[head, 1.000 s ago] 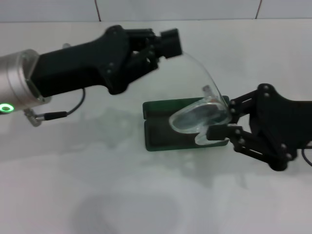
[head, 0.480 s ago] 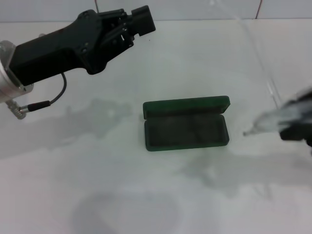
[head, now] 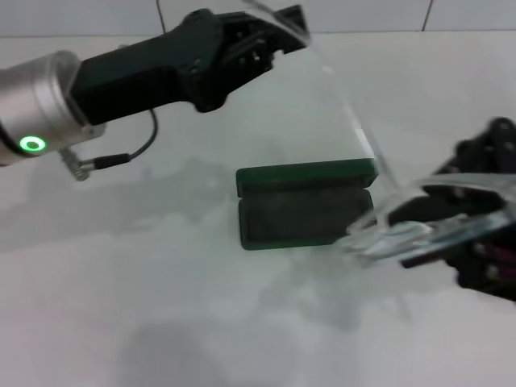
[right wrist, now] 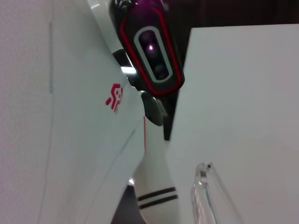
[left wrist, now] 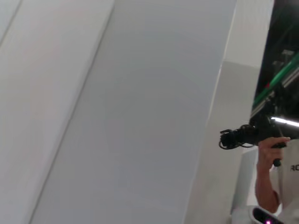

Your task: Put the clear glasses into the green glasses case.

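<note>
Glasses are not in the case yet, so we judge the task as only partly done. The green case lies open on the white table, lid folded back, and its dark inside holds nothing. We see the lens part of the clear glasses held high above the table, near the right end of the case in the head view, in our right gripper, which is closed on the front of the glasses. One long clear arm of the glasses rises from there, up and to the left, and reaches our left gripper near the far edge of the table. That gripper seems to touch or hold the tip of this arm, but we cannot tell if its fingers are closed on it. In the right wrist view we see only the end of a clear arm against the white table and the robot body.

What is left, in our judgement: fold the long arm in, bring the glasses over the open case, and lower them inside.

Compared with half a second ago, the right gripper has come back from the right border toward the case, and the glasses are again close to its right end in the head view. The left gripper has moved right, to the tip of the arm. The case has not moved.
</note>
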You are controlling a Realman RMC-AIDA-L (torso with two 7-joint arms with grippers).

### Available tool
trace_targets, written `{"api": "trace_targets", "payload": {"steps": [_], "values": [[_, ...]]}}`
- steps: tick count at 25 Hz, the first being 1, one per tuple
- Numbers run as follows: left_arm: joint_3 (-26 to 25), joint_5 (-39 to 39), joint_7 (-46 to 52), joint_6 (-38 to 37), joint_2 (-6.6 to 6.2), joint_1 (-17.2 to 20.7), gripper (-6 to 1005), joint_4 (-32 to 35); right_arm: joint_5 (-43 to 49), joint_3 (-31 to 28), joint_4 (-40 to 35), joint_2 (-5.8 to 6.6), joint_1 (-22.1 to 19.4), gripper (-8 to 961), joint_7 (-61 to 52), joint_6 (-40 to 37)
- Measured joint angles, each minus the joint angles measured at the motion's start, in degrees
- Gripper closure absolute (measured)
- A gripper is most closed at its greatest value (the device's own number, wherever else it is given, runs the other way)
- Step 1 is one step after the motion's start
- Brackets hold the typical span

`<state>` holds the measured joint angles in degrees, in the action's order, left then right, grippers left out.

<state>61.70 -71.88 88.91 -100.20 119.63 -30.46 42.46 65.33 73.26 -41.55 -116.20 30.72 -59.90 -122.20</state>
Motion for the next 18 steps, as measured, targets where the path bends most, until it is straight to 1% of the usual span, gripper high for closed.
{"api": "trace_targets", "payload": {"steps": [3, 6, 12, 18], "values": [[0.95, 0.08, -0.82, 0.03, 0.00, -1.70, 889, -1.88, -0.98, 2.42, 5.41, -0.03, 4.51, 840, 2.26, 0.06], [1.62, 0.42, -1.08, 0.01, 0.02, -2.39, 889, -2.27, -1.16, 3.10, 7.86, -0.02, 6.22, 840, 3.52, 0.62], [2.06, 1.86, -1.46, -0.43, 0.05, -2.02, 890, -2.33, -1.17, 3.14, 8.17, 0.16, 5.31, 840, 3.77, 3.01], [2.04, 2.35, -1.22, -3.58, 0.07, -2.42, 890, -2.11, -1.17, 2.77, 8.84, 0.38, 4.34, 841, 3.81, 5.45]]}}
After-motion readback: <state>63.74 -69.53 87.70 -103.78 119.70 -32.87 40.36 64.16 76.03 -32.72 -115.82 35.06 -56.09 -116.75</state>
